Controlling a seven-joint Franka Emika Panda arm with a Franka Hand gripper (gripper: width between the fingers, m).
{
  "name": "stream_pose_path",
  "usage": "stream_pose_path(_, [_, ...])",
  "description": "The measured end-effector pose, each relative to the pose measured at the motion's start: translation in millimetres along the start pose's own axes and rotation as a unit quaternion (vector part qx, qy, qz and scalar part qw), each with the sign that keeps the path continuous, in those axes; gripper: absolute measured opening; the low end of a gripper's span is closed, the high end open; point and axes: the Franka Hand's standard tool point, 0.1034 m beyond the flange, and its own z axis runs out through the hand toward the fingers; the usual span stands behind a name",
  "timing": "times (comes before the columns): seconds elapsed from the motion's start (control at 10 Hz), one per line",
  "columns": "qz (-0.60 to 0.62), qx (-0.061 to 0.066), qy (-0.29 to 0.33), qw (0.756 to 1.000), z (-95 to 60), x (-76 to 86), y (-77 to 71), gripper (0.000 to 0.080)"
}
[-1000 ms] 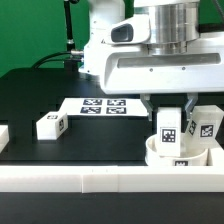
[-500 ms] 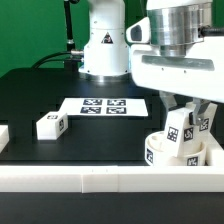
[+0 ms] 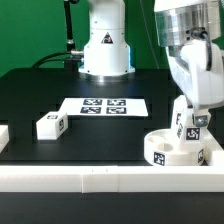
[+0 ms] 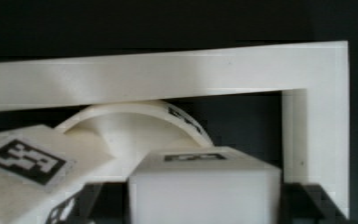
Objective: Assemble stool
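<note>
Pincer: closed partway on one blocky white stool leg, here called the held leg. In the wrist view the block sits squarely between the two dark fingers with a small tag on its upper face. The jaws stand at a middling width, set by the block's thickness.

Held leg, exterior view: it hangs directly under the pincer, slightly tilted. Its lower end is at the top of the seat disc. Whether that end has entered a socket cannot be told from either view.

Seat disc: a thick round white part lying on the black bench immediately beneath the pincer, with marker tags on its side wall. In the wrist view its curved rim shows just beyond the held leg.

Second leg: just beside the held leg, tilted, a black-and-white tag facing the camera. It overlaps the seat disc's rim; its seating cannot be judged.

Loose leg: lies on its side on the bench, well apart from the pincer toward the exterior view's left, touching nothing else.

Marker board: flat on the bench, behind the pincer and toward the exterior view's left.

Border rail: runs along the bench's front edge, just in front of the seat disc. Its corner frames the disc in the wrist view.
</note>
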Motion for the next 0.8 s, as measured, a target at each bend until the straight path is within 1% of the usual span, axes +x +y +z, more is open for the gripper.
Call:
stream_pose_path(0.1, [0.0,0.0,0.0,1.0,0.1,-0.2,0.1,0.0449])
stream_pose_path(0.2, [-0.017,-0.005,-0.001,1.0,-1.1,0.8,0.9,0.0573])
stream_pose_path(0.3, [-0.031,-0.016,-0.005,0.999,-8.1,2.7,1.5,0.0573])
stream_pose_path(0.4, [-0.039,-0.014,-0.008,0.999,-17.2,1.6,-1.0,0.0635])
stream_pose_path(0.5, [-0.055,-0.019,-0.015,0.998,-27.3,-3.1,-2.0,0.0645])
stream_pose_path(0.6, [-0.061,-0.017,-0.019,0.998,-35.7,-6.1,-5.8,0.0645])
stream_pose_path(0.8, [-0.145,-0.016,-0.017,0.989,-31.8,-3.8,-4.5,0.0648])
